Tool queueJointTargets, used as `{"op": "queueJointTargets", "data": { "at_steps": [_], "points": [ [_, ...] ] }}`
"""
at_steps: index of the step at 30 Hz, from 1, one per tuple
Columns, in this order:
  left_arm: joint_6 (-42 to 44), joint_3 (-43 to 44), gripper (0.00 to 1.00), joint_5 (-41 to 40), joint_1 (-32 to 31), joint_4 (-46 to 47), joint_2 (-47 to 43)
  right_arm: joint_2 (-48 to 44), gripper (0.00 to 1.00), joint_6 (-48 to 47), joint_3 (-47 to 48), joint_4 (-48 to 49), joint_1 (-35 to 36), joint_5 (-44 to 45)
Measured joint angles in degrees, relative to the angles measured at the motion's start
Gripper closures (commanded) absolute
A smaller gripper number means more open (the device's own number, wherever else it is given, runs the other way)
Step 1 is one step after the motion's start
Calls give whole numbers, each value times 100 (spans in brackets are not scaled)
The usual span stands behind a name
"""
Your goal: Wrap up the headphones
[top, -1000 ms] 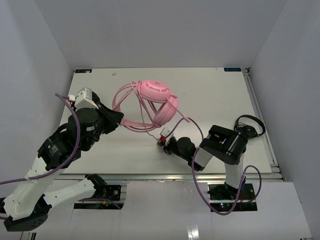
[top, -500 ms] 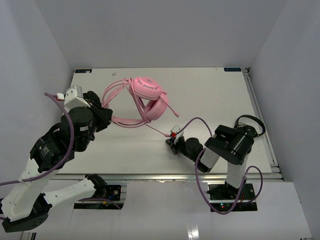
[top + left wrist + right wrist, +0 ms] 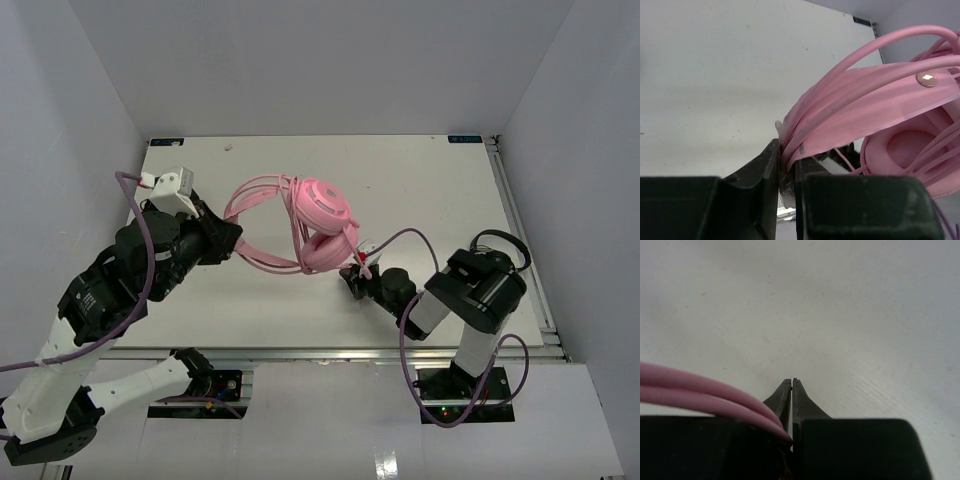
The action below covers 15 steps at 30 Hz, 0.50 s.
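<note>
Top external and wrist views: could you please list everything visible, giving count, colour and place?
headphones: one, pink, mid-table, headband clamped by the left gripper
cable: one, pink, looped around the headphones, two strands running into the right gripper
black headset: one, black, right table edge, partly hidden by the right arm
table: one, white, under everything
walls: three, pale grey, around the table
left gripper: one, black, shut on the headphones' headband
right gripper: one, black, shut on the cable
left arm and right arm: two, white and black, near edge

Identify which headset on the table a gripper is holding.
The pink headphones: the left gripper is clamped on their headband. The black headset lies apart near the table's right edge, ungripped.
</note>
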Motion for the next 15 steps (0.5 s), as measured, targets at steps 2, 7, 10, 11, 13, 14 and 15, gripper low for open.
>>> {"op": "queueJointTargets", "data": {
  "at_steps": [2, 7, 10, 11, 13, 14, 15],
  "points": [
    [292, 30, 100, 444, -2, -34, 43, -453, 92, 116, -146, -71, -255, -109],
    [1070, 67, 100, 1363, -1, -70, 207, -1867, 92, 370, -170, -282, -901, -417],
    [1620, -38, 100, 1861, 0, -91, 260, -2690, 92, 384, 58, -738, -1162, -708],
    [1800, -100, 100, 1969, 0, -102, 277, -2938, 92, 377, 182, -983, -1248, -833],
    [2085, -260, 100, 2061, 0, -109, 303, -3388, 92, 362, 561, -1768, -1414, -1056],
    [2223, -356, 100, 2071, 5, -96, 337, -3538, 92, 341, 779, -2178, -1486, -1155],
    [2354, -446, 100, 2081, 10, -82, 378, -3667, 92, 314, 1004, -2604, -1555, -1254]
  ]
}}
